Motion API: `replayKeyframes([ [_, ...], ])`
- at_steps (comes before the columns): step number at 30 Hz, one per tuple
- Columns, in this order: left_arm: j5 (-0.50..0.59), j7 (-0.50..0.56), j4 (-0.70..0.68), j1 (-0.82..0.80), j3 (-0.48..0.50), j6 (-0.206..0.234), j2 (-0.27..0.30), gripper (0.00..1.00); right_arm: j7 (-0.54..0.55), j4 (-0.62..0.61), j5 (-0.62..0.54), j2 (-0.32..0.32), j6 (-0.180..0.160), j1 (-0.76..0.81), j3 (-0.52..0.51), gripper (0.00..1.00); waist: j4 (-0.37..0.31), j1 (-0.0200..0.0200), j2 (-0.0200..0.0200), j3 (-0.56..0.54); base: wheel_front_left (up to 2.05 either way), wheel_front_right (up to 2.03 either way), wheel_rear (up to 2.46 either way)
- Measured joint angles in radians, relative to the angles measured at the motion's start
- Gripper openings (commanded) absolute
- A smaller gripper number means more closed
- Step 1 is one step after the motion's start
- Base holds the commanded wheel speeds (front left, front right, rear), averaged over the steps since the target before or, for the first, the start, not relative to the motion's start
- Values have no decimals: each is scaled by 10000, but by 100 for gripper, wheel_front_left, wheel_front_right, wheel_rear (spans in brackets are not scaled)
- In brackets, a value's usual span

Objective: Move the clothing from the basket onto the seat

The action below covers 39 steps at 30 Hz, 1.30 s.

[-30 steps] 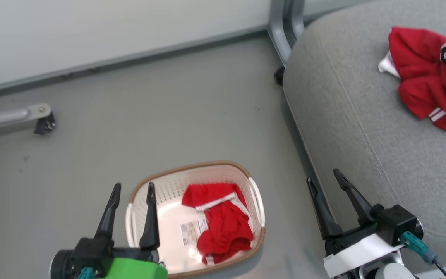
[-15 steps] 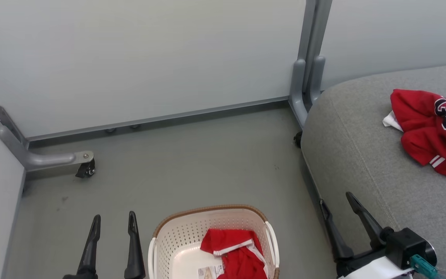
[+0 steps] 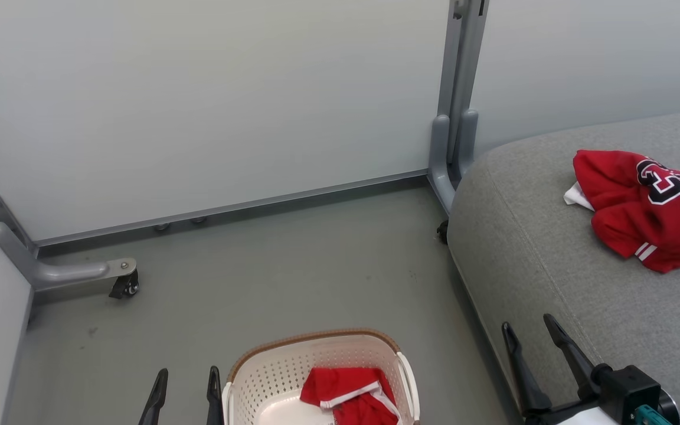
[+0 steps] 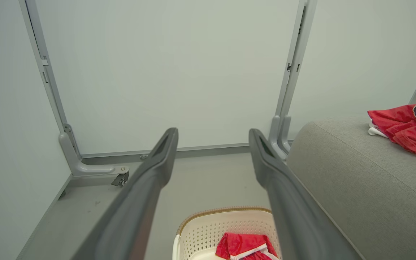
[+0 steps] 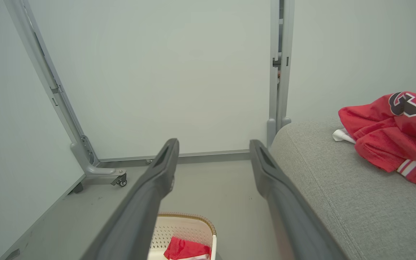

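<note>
Your left gripper [image 3: 189, 370] sat at the bottom edge of the head view, with only its two dark fingers showing. They pointed up and stood just to the left of the laundry basket [image 3: 316, 337], apart from its rim. In the left wrist view those fingers were spread wide and held nothing.

Your right gripper [image 3: 526, 321] was at the lower right, its fingers rising in front of the near edge of the sofa cushion [image 3: 540, 277]. Its jaws were also spread wide and gripped nothing, as the right wrist view showed.

The clothing was in two places. One red garment with white trim [image 3: 349, 392] lay crumpled inside the basket, towards its right side, and was partly cut off by the bottom of the head view. The basket stood on the grey floor [image 3: 287, 265], near the cushion's front edge but not touching it. The other piece, a red basketball garment [image 3: 641, 212] bearing a black number edged in white, lay bunched on the cushion at the far right. White stripes showed at its lower hem, and a bit of white fabric poked out on its left. It was well apart from both grippers.

Behind all this stood pale wall panels [image 3: 228, 106], joined by a grey post [image 3: 455, 118] that came down beside the cushion's corner. A grey castor foot [image 3: 121, 283] rested on the floor at the left.
</note>
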Motion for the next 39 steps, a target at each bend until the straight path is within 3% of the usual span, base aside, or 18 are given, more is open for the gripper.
replayKeyframes([
  [39, 56, -2, 209, -109, 71, -81, -4, 100, 0, 73, -44, 4, 2, -6, 180, 100, -180, 1, 0, 182, 0, 0, 0],
])
